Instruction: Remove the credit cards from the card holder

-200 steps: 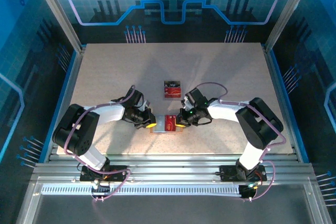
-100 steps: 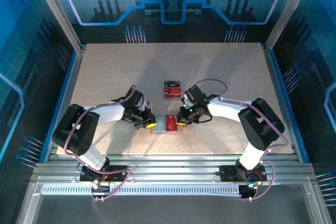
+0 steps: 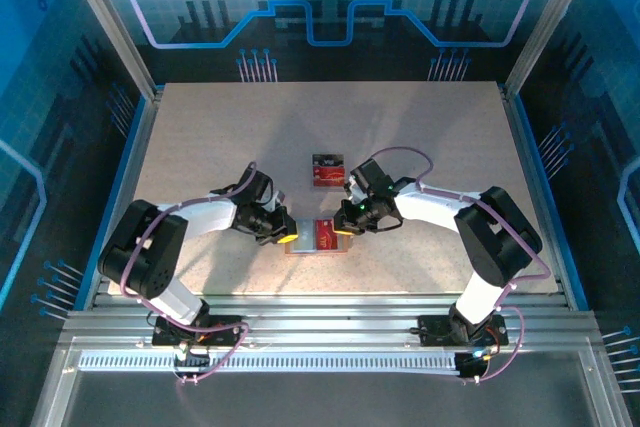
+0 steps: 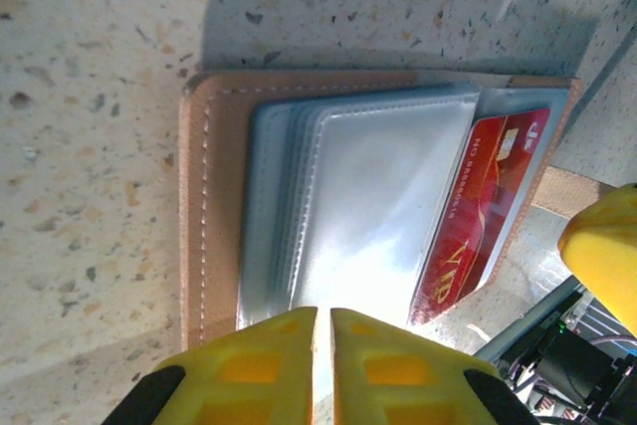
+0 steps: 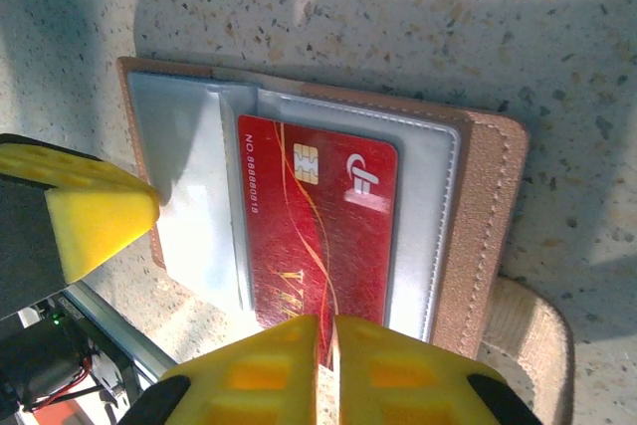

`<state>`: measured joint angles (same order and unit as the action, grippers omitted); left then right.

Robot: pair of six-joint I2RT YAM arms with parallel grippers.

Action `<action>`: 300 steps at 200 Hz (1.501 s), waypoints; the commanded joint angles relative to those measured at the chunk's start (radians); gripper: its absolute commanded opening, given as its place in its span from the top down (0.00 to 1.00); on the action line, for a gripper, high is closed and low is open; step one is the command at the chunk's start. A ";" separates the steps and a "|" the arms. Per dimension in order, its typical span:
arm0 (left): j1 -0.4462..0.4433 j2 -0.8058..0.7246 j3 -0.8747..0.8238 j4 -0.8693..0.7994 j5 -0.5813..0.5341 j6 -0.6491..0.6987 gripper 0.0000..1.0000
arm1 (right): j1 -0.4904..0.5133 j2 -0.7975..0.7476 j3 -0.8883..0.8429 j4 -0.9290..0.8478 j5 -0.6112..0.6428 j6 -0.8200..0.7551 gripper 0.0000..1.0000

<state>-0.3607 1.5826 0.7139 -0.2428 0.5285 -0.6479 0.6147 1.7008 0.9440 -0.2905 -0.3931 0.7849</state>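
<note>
The card holder (image 4: 211, 206) lies open and flat on the table (image 3: 200, 137), near the front edge and about in the middle; the two pincers are down at it, one at each end. Its inside is made of clear pockets (image 4: 368, 196), stacked like pages; a red card (image 5: 318, 236) sits in one of them, with its chip and number showing. The clasp tab (image 5: 532, 340) sticks out from the brown edge on the right pincer's side.

The left pincer (image 4: 323, 330) is over the left end of the card holder; its yellow fingers are almost together, with only a thin slit between them; nothing can be seen held in it. From the right wrist, one finger (image 5: 95, 216) of it touches the clear pocket beside the red card.

The right pincer (image 5: 326, 335) is at the near edge of the red card; its fingers are almost together too; it cannot be told if they nip the card's edge.

Farther back on the table, well apart from the card holder, lie a dark card (image 3: 325, 160) and a second red card (image 3: 327, 178), just beside each other.
</note>
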 commanded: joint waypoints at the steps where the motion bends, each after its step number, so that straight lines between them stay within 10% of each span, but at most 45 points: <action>1: -0.002 -0.041 0.051 -0.052 0.013 -0.005 0.88 | -0.010 0.001 -0.017 0.026 -0.012 0.017 0.88; 116: -0.224 0.107 0.281 -0.190 -0.171 0.030 0.91 | -0.036 -0.012 -0.059 0.077 -0.032 0.035 0.85; 300: -0.265 0.215 0.320 -0.271 -0.277 0.096 0.92 | -0.047 0.031 -0.094 0.138 -0.081 0.048 0.81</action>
<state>-0.6163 1.7706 1.0164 -0.4656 0.2806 -0.5762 0.5812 1.7042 0.8635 -0.1879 -0.4381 0.8150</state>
